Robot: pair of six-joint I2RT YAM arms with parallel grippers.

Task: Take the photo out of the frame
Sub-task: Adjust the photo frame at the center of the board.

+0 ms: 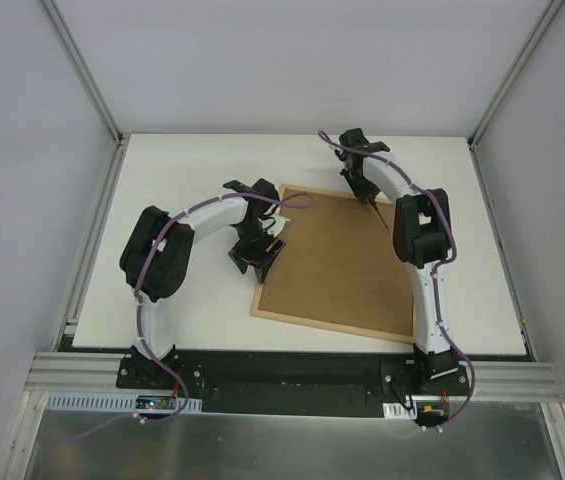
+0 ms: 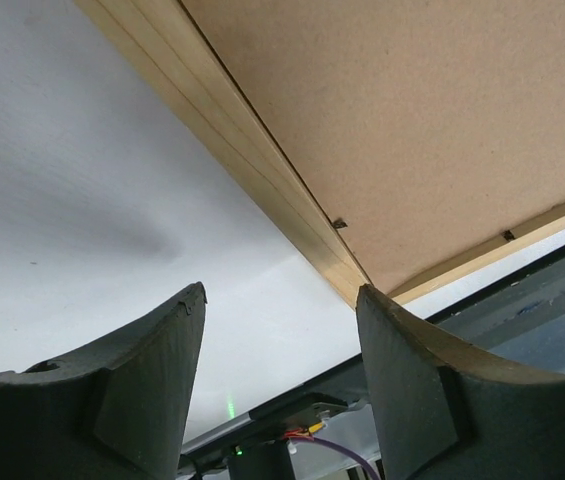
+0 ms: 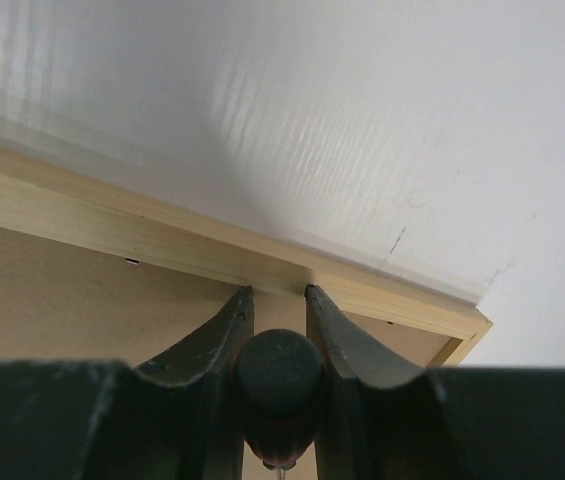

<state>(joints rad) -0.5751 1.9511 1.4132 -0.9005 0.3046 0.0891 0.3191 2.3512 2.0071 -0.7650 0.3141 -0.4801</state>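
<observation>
White table (image 1: 192,300) holds the frame (image 1: 337,265) back-up, photo unseen, likely beneath; left gripper (image 2: 282,292) spread at its edge, right gripper (image 3: 279,292) pinching a tool (image 3: 279,372), so we should lever tabs (image 2: 340,223) gently, low angle.

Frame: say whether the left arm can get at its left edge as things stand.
Probably yes. The open left gripper hovers right beside the frame's left edge, with nothing between them.

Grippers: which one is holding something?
The right gripper; it pinches a dark, round-ended tool by the frame. The left gripper is open and empty.
</observation>
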